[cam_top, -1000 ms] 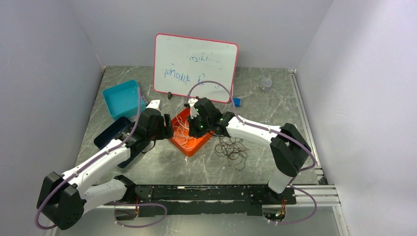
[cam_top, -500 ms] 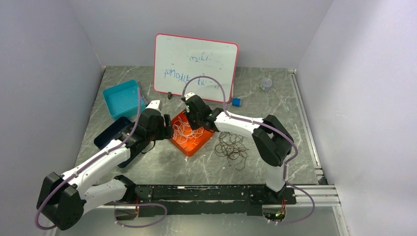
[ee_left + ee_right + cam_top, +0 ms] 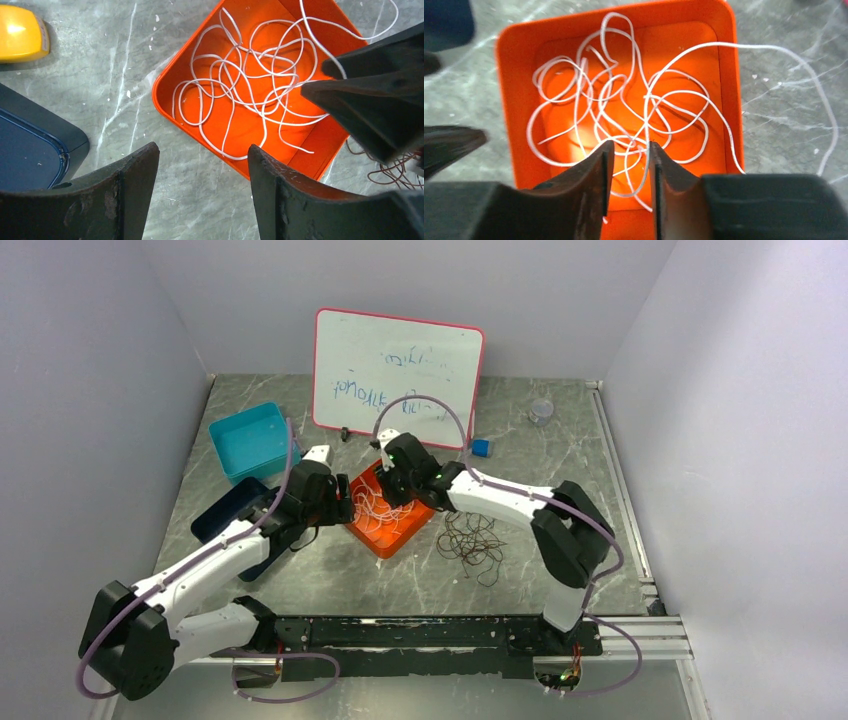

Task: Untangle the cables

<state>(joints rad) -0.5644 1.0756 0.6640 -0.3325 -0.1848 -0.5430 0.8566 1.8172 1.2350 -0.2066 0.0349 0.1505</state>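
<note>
A white cable point(image 3: 378, 508) lies in loose loops inside an orange tray point(image 3: 388, 543). One strand point(image 3: 824, 110) trails over the tray's rim onto the table. A dark brown cable pile point(image 3: 472, 543) lies on the table right of the tray and also shows in the left wrist view point(image 3: 395, 167). My right gripper point(image 3: 397, 480) hangs over the tray. Its jaws stand a narrow gap apart point(image 3: 630, 146), with white loops showing between them below. My left gripper point(image 3: 202, 149) is wide open and empty over bare table, just off the tray's near-left rim point(image 3: 165, 107).
A whiteboard point(image 3: 398, 377) stands at the back. A teal bin point(image 3: 250, 440) and a dark blue bin point(image 3: 228, 515) sit at the left. A yellow object point(image 3: 22, 32) lies near the dark bin. A small blue block point(image 3: 482, 447) and a clear cup point(image 3: 541, 410) sit back right.
My right gripper has shifted slightly toward the back over the orange tray and its arm has swung and re-posed. The left arm has barely moved.
</note>
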